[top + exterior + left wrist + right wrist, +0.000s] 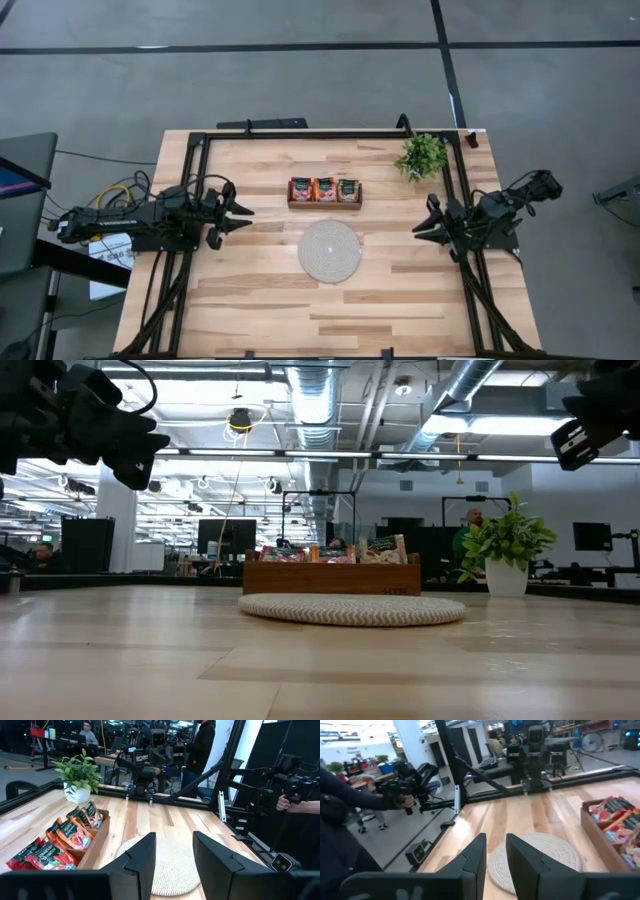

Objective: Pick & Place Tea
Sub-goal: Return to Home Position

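Tea sachets (324, 189) all stand in the three-compartment wooden tray (324, 206), mid-table toward the far edge. They overlap, so the count can't be told. From the low view only their tops clear the tray's front wall, and the round woven mat (330, 250) lies just in front of the tray, apart from it. In the right wrist view the tray is cut off at the frame edge. Left pincer (174, 837) hangs above the table's (250, 300) left edge, fingers spread, gripping nothing; its fingers block part of the mat. Right pincer (495, 839) hangs above the right edge, fingers slightly apart, also gripping nothing. Potted plant (421, 156) sits near the far right corner. Beyond the table a person's hand (283, 803) grips a dark rig. More people are farther back, too small to make out.
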`<control>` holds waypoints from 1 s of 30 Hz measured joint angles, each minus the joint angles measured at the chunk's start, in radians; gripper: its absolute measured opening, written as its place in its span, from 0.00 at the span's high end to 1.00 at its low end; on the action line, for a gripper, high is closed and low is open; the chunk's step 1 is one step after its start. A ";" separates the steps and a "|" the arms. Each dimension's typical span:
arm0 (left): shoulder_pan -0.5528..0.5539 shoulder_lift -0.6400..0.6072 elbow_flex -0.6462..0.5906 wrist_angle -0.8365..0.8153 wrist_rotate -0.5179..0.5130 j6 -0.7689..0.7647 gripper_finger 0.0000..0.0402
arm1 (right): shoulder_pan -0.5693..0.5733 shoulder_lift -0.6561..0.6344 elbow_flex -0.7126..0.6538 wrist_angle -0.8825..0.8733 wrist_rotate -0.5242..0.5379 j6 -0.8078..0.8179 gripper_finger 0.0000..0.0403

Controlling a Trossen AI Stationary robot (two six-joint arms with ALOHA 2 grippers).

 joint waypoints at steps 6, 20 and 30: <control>0.000 0.000 0.000 0.000 0.000 -0.002 0.70 | -0.023 0.000 0.000 0.002 0.000 -0.021 0.83; 0.000 0.000 -0.001 -0.034 0.000 -0.111 0.70 | -0.024 0.000 0.000 0.008 0.000 -0.006 0.83; 0.000 0.000 -0.001 -0.034 0.000 -0.110 0.70 | -0.024 0.000 0.000 0.008 0.000 -0.006 0.83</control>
